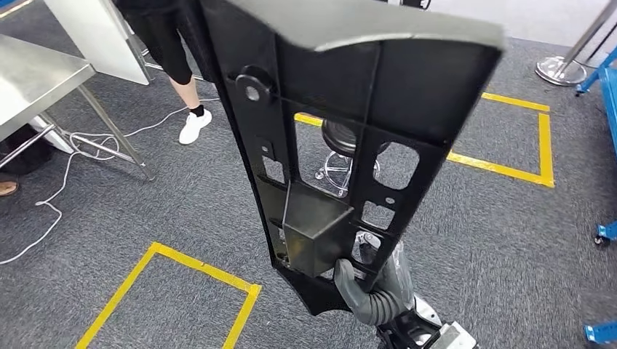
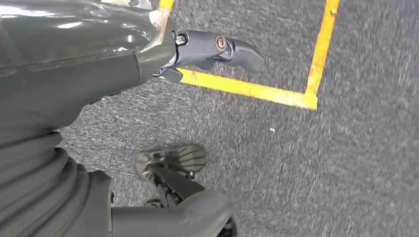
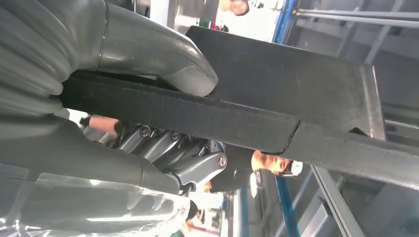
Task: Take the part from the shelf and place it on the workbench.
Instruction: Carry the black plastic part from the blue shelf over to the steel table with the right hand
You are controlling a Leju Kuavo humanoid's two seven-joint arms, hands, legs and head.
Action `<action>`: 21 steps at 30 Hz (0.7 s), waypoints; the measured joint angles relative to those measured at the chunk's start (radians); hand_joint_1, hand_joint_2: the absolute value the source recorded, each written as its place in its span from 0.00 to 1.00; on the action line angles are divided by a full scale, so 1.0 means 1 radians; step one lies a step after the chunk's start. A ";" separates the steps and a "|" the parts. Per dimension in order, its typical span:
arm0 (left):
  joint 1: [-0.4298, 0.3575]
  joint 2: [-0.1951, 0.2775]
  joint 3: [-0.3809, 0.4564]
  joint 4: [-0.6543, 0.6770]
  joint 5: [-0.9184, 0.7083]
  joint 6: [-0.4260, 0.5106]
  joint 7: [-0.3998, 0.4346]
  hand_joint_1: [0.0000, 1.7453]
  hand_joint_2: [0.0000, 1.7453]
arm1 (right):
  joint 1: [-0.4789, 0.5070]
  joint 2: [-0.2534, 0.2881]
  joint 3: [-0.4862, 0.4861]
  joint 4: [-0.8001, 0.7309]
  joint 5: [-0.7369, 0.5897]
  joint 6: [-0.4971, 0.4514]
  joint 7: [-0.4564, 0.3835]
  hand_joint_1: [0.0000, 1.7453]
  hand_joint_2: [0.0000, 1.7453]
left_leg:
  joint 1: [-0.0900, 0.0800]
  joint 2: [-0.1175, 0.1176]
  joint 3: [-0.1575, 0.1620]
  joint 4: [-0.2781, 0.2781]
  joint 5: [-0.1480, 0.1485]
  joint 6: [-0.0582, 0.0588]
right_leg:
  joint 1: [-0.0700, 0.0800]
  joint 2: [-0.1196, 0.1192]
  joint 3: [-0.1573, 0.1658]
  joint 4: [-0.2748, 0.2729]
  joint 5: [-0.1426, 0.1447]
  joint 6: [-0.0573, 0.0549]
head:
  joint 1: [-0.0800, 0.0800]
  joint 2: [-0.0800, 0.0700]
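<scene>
Right hand (image 1: 367, 291) fingers (image 3: 197, 165) clamp black part (image 1: 342, 145); left hand (image 2: 74, 74) fingers (image 2: 222, 49) hang loose, holding nothing.

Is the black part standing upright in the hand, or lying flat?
Roughly upright, leaning a little. In the head view the part rises from the right hand, which grips its lower end, high above the carpet.

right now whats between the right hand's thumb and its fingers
In the right wrist view, the black part lies clamped there: the right hand has its thumb on one face and its fingers on the other.
</scene>
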 joint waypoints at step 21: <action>0.003 -0.002 0.005 -0.001 -0.001 -0.001 0.000 0.00 1.00 | 0.018 0.015 -0.017 0.000 0.007 0.030 -0.005 1.00 1.00 | -0.004 -0.047 0.098 -0.194 0.105 0.054 | -0.007 0.013 -0.075 0.183 -0.078 0.048 | 0.008 0.000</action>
